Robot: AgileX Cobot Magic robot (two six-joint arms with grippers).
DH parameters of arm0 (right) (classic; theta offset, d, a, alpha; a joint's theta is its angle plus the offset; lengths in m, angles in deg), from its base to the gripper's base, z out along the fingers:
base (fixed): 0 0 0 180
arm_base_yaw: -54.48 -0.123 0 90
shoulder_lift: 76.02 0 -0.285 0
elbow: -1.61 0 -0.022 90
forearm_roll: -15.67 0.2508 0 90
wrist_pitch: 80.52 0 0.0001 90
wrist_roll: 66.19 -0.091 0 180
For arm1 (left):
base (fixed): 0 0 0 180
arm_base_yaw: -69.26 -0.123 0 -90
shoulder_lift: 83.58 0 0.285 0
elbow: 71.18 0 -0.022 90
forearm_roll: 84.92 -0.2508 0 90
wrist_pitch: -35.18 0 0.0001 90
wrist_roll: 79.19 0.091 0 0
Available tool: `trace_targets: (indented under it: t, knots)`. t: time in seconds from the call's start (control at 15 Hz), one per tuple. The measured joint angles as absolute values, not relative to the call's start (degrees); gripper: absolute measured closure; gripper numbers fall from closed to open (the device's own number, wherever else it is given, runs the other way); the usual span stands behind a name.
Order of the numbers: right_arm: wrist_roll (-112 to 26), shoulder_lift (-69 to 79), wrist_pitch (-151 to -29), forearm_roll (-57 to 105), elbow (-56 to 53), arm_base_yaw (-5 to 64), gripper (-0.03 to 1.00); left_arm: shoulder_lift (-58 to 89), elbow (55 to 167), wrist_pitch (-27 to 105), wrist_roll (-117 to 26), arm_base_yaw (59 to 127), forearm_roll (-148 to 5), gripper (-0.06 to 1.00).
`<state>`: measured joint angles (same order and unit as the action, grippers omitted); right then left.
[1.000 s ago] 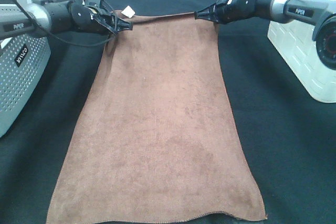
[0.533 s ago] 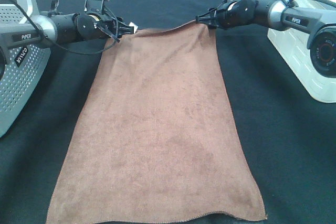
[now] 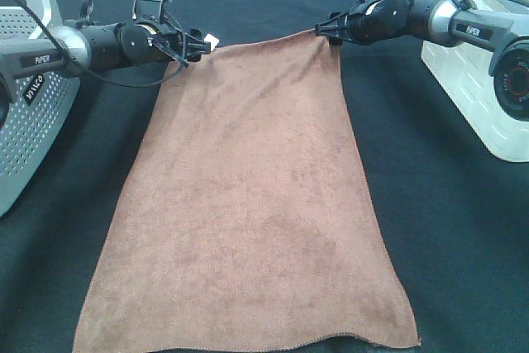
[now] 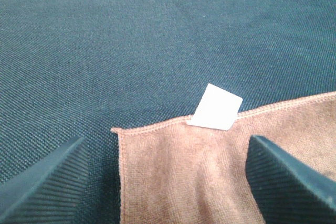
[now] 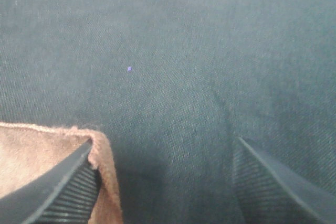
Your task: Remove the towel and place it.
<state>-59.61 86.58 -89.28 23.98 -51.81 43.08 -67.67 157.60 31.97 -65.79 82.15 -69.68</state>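
The brown towel [image 3: 248,204] lies spread almost flat on the black table cloth [image 3: 450,229], its long side running from the near edge to the far side. My left gripper [image 3: 197,40] is at the towel's far left corner, by the white tag [image 3: 204,40]. In the left wrist view this gripper [image 4: 165,148] is open, and the towel corner [image 4: 178,182] and the tag [image 4: 216,107] lie between its fingers. My right gripper [image 3: 326,32] is at the far right corner. In the right wrist view it [image 5: 164,145] is open, and the towel corner [image 5: 37,153] lies beside one finger.
A grey perforated basket [image 3: 33,97] stands at the left edge of the table. A white perforated basket [image 3: 479,97] stands at the right edge. The black cloth covers the whole table around the towel.
Both grippers opened at the towel's far edge. The edge, held raised and stretched a second ago, now lies on the cloth except at its right end, still raised at the right gripper's finger. The right gripper moved slightly right.
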Motion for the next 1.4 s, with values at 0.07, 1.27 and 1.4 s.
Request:
trace_targets:
  t: [0.07, 1.27, 1.4]
  knots:
    - [-59.6, 86.6, -89.5, 24.0, -51.8, 43.1, 0.29, -67.7, 157.6, 32.0, -65.8, 82.1, -69.7, 0.19]
    - [-59.0, 70.4, -122.9, 26.7, -51.9, 43.1, 0.29, -54.2, 157.6, 62.5, -66.8, 82.1, -72.6, 0.13]
    - [-59.0, 64.6, -132.3, 25.4, -51.9, 43.1, 0.29, -46.9, 157.6, 75.1, -67.7, 82.1, -74.0, 0.12]
